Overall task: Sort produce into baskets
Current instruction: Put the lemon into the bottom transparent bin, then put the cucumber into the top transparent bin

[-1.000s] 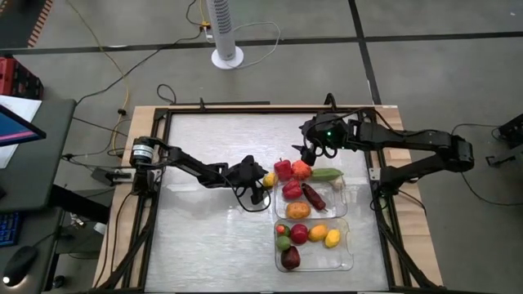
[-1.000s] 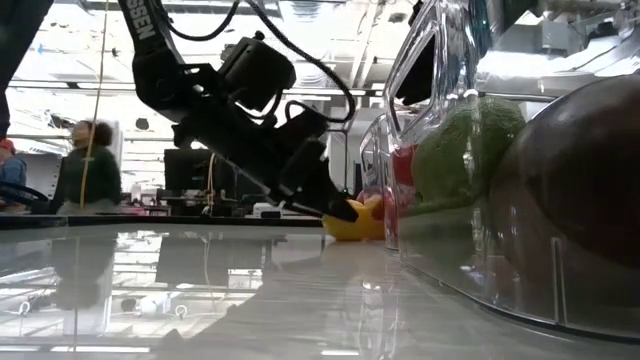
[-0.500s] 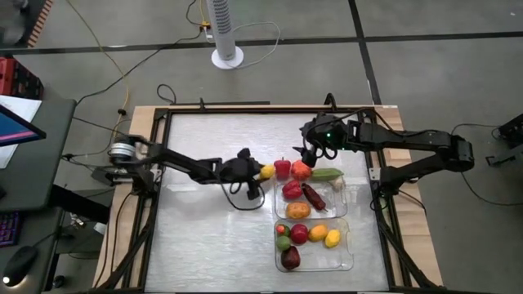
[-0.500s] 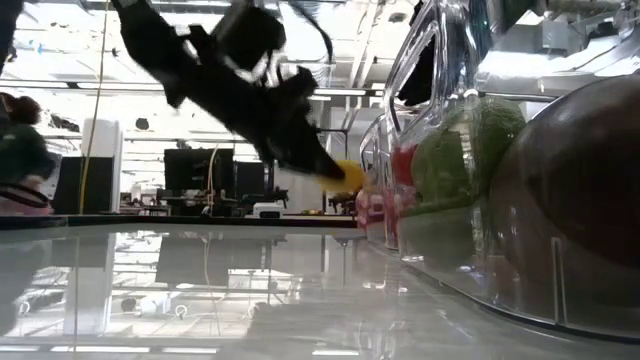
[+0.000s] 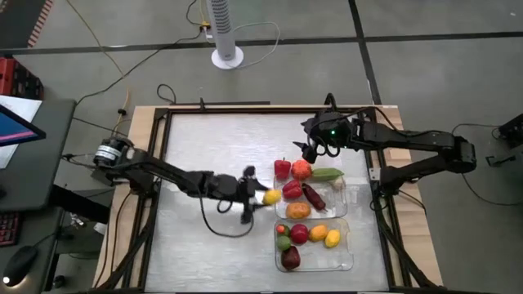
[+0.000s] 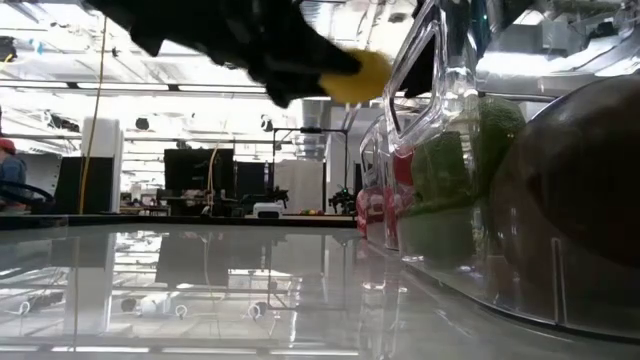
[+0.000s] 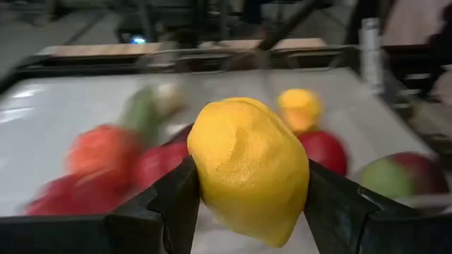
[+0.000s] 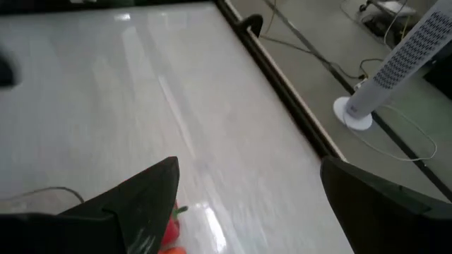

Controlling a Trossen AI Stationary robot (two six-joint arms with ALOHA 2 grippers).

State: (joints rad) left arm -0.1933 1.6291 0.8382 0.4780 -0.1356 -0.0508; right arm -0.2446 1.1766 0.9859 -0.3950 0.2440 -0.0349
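A yellow lemon sits clamped between the two dark fingers of the left tool, held clear of the table just beside the left edge of the farther clear tray. The left wrist view shows the lemon filling the gap between the fingers, with blurred red, green and orange produce beyond it. In the low view the lemon hangs high above the glossy table surface, next to the clear tray wall.

The farther tray holds an orange fruit, a red piece and a dark maroon piece. The nearer tray holds a green fruit, a red fruit, an orange one, a yellow one and a dark maroon one. Loose on the table just beyond the farther tray lie a red pepper, an orange-red fruit and a green vegetable.

The right tool hovers above the table near those loose pieces, its fingers spread apart and holding nothing. A white tower fan stands on the floor beyond the table.
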